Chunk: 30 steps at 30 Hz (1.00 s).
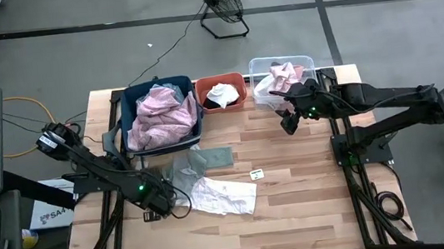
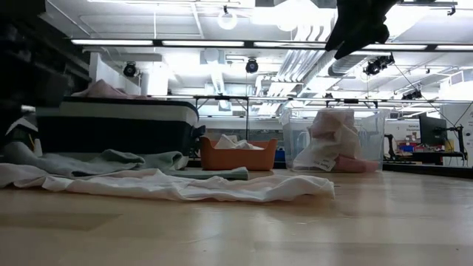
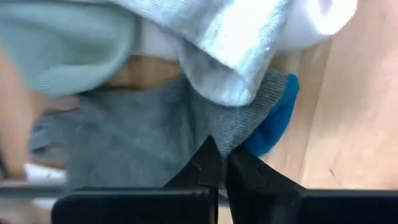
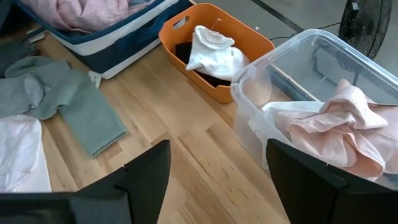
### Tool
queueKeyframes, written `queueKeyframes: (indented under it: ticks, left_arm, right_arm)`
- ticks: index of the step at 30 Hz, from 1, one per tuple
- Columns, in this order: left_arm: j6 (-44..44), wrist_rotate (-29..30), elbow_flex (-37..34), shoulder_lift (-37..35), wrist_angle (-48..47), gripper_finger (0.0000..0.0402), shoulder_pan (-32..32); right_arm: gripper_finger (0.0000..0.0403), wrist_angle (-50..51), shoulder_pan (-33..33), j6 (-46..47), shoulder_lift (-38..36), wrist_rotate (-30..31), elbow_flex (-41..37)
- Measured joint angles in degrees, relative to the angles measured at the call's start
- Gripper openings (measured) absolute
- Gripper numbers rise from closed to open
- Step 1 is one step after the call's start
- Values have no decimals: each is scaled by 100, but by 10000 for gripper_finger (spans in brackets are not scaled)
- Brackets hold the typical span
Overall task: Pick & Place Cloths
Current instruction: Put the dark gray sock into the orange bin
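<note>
1. High view: the left pincer (image 1: 160,200) is seen low over the near-left part of the counter (image 1: 299,208), at the edge of the grey-green cloth (image 1: 197,162) and beside the white cloth (image 1: 226,195).
2. Left wrist view: the left pincer's fingertips (image 3: 211,163) are shown clenched, pressed together on grey knit fabric (image 3: 130,134), with a white fabric fold (image 3: 249,43) draped just beyond; a grasp seems likely, though which cloth is pinched cannot be told with certainty.
3. The right pincer (image 1: 290,119) is seen raised beside the clear bin (image 1: 308,58); in the right wrist view its fingers (image 4: 149,171) are spread wide with nothing between them.
4. The large pale pink cloth (image 1: 158,115) is heaped in the dark blue bin (image 1: 128,93); a white piece (image 4: 214,50) over a small black one (image 4: 186,53) lies in the orange bin (image 4: 261,40); pale pink, white and some coral cloth partly (image 4: 336,127) fills the clear bin.
5. Open wood is left across the near and right parts of the counter, apart from a small tag (image 1: 256,173).
6. Low view: the white cloth (image 2: 185,185) is shown spread flat, with the grey-green cloth (image 2: 111,161) behind it, and all three bins in a row at the far edge.
</note>
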State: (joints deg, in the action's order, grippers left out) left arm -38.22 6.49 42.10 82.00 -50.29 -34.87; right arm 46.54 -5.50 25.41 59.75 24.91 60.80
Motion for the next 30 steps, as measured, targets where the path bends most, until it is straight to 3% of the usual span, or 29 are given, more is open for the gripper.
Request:
queueKeyframes:
  ticks: [17, 23, 30]
  left_arm:
    - [-527, 367, 1425, -11, -2521, 1, -4]
    - [-685, 1046, 1907, -15, -3124, 1, -4]
    - [-173, 2172, 2426, -15, -3059, 0, -4]
  right_arm:
    - [256, 0, 77, 4, 0, 4, 2]
    - [256, -2, 77, 4, 4, 4, 1]
    - [256, -46, 77, -13, 58, 3, 0]
